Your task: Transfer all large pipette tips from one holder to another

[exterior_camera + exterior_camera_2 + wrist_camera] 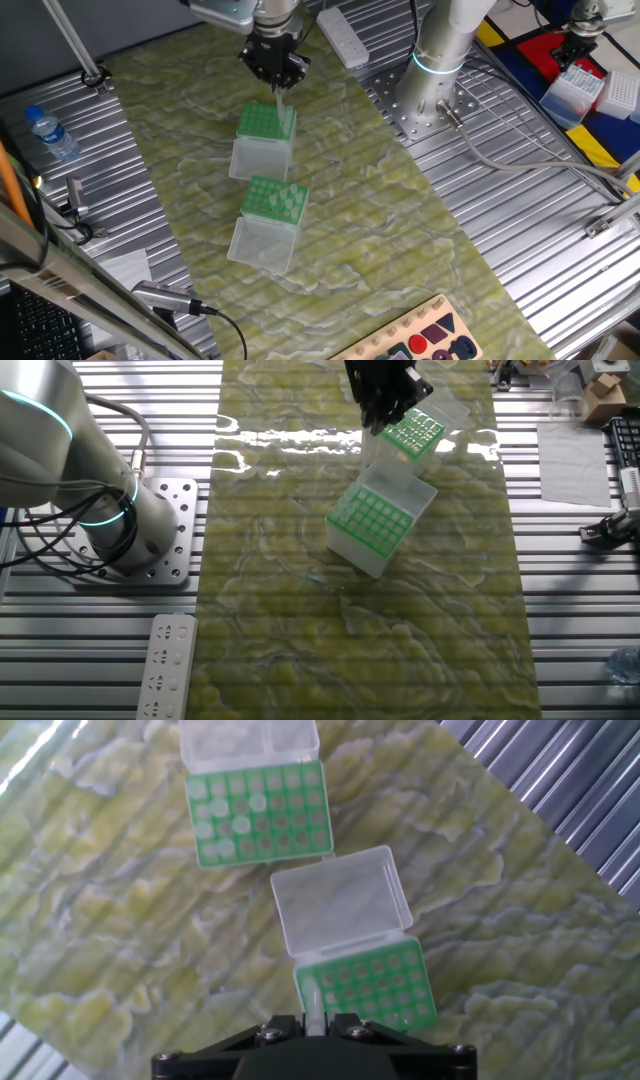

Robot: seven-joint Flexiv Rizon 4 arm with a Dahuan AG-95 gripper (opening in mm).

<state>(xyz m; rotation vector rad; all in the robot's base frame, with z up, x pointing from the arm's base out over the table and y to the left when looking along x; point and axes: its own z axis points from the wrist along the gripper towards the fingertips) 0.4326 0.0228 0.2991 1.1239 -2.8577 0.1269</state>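
Note:
My gripper (278, 80) (380, 420) (315, 1020) is shut on one large pipette tip (281, 102) (315, 1004), a whitish translucent cone pointing down. It hangs just above the far green-topped holder (265, 122) (415, 430) (368, 985), near that holder's left front corner in the hand view. This holder's holes look empty, and its clear lid (342, 902) lies open. The other green-topped holder (275, 200) (372, 520) (258, 812) stands apart from it and has several tips (228, 820) standing at one side.
Both holders rest on a green marbled mat (400, 230). The arm's base (440, 60) (100, 510) stands beside the mat. Also in view are a power strip (343, 38) (165, 665), a water bottle (48, 132), a shape-sorting board (420, 340) and more boxes (575, 88).

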